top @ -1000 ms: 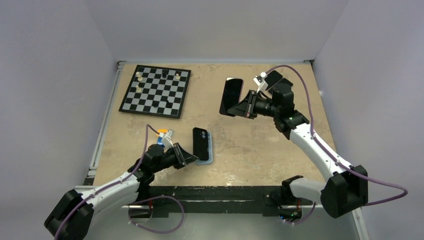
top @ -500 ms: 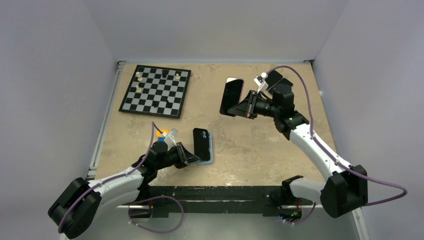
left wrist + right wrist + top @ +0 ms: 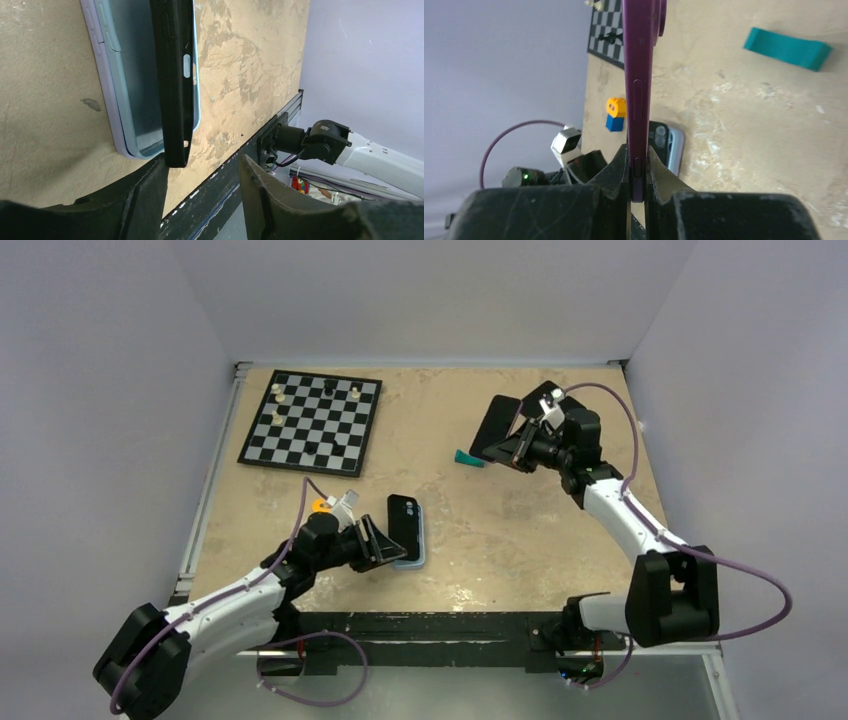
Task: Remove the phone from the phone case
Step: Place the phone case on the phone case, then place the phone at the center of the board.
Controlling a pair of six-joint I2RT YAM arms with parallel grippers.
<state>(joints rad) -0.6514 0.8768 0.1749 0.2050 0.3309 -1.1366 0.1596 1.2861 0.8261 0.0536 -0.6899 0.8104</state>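
Note:
My right gripper (image 3: 513,445) (image 3: 637,150) is shut on the lower end of the purple phone (image 3: 493,428) (image 3: 640,75) and holds it screen-up above the table's far right. The empty black phone case (image 3: 403,525) (image 3: 173,80) rests tilted on a lavender and light blue slab (image 3: 414,550) (image 3: 112,80) near the table's front. My left gripper (image 3: 385,546) (image 3: 202,165) is open at the case's near end. That end lies against the inner side of one of its fingers (image 3: 152,185), and nothing is gripped.
A chessboard (image 3: 312,423) with a few pieces lies at the far left. A teal wedge (image 3: 466,458) (image 3: 787,47) sits on the table under the phone. An orange and blue toy brick (image 3: 320,505) (image 3: 615,114) is beside my left arm. A black rail (image 3: 440,625) runs along the near edge.
My left gripper has opened and let go of the black case. My right arm has carried the phone to the right and turned it, uncovering the teal wedge.

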